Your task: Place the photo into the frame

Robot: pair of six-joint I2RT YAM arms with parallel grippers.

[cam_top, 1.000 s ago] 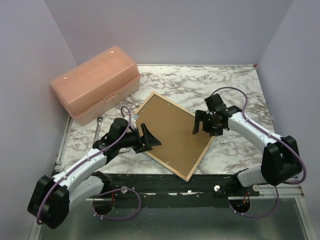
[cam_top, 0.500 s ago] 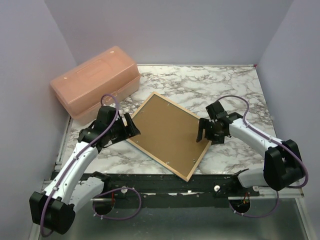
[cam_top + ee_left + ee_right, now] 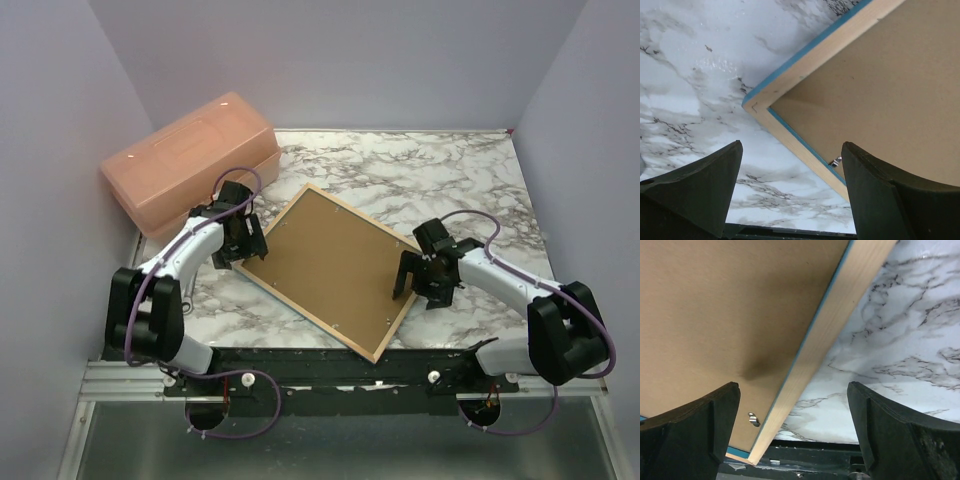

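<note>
The frame [image 3: 310, 316] lies face down on the marble table, pale wood up, with a thin blue edge showing. A brown backing board [image 3: 330, 265] sits inside it. The photo is hidden. My left gripper [image 3: 243, 240] is open and empty over the frame's left corner. In the left wrist view the gripper [image 3: 790, 150] has the corner of the frame [image 3: 830, 47] and the board [image 3: 890, 90] below it. My right gripper [image 3: 420, 285] is open and empty over the frame's right edge. In the right wrist view the gripper [image 3: 792, 390] straddles the frame's rim [image 3: 832, 325] beside the board [image 3: 730, 300].
A translucent orange plastic box [image 3: 190, 165] stands at the back left, close behind my left gripper. Small metal clips [image 3: 835, 161] [image 3: 753, 418] sit on the frame's inner edge. The frame's near corner reaches the table's dark front rail [image 3: 330, 372]. Walls close in on three sides.
My left gripper has pulled back from the frame's near-left edge and swung left and away to its left corner. My right gripper has moved a little nearer along the right edge. The frame has not moved.
</note>
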